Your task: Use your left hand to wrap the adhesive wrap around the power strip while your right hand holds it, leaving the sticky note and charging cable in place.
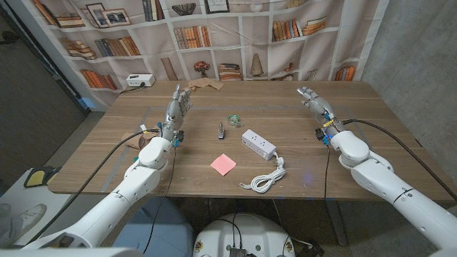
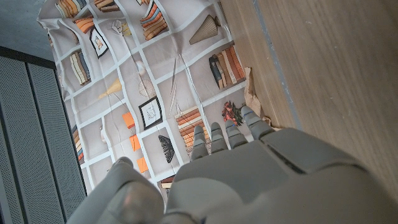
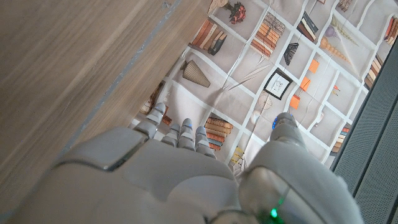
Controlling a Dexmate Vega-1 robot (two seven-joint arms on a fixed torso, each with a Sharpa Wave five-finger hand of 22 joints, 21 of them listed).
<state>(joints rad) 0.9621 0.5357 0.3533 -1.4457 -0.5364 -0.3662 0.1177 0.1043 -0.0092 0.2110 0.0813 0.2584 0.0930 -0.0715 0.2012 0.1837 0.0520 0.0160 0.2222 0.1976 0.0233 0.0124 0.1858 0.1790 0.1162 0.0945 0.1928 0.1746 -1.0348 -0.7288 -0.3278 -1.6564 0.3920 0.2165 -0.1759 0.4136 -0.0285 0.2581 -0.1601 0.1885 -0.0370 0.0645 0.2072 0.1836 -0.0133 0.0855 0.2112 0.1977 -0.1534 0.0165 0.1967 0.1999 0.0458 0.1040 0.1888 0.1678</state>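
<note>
Head view: left hand (image 1: 176,111) left of centre, fingers spread, holding nothing; right hand (image 1: 315,103) upper right, fingers apart, empty. Power strip (image 1: 258,143) at centre, adhesive wrap (image 1: 233,118) just above-left, sticky note (image 1: 223,163) below, charging cable (image 1: 262,179) lower centre.

Left wrist view: left hand (image 2: 249,174), fingers extended, over the table (image 2: 323,68).

Right wrist view: right hand (image 3: 168,168), fingers extended, empty.

Bare bench (image 1: 343,193) lies to the right of the power strip (image 1: 258,144), with the sticky note (image 1: 223,164) and coiled cable (image 1: 264,178) crowding its near side.
</note>
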